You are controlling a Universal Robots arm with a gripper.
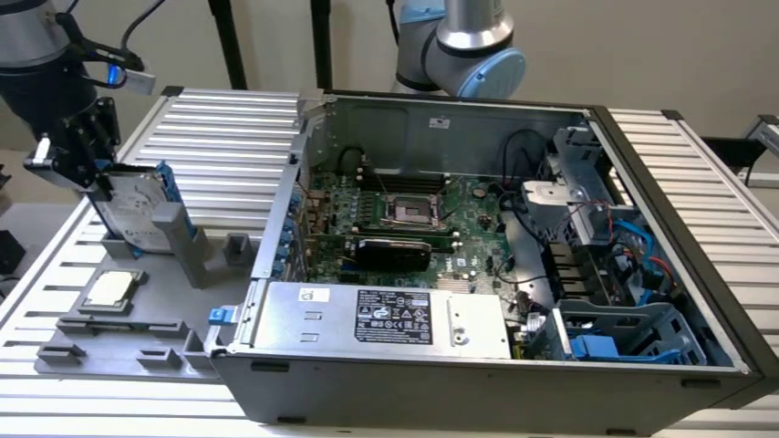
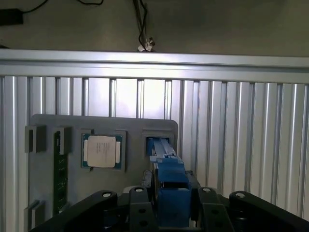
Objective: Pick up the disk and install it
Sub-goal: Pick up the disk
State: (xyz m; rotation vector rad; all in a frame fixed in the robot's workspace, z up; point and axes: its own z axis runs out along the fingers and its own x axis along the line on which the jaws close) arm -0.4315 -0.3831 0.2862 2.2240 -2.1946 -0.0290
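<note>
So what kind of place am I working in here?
Probably a robotics lab bench for computer assembly: an open desktop PC case sits on a slatted aluminium table, beside a grey fixture tray holding the disk and a processor chip.

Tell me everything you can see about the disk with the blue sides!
The disk is a flat silver-grey metal rectangle with a pale label and bright blue plastic rails along its edges. It stands on edge, leaning a little, in a slot of the grey holder on the slatted table, at the exterior view's left, outside the computer case. The gripper sits at its upper end.
</note>
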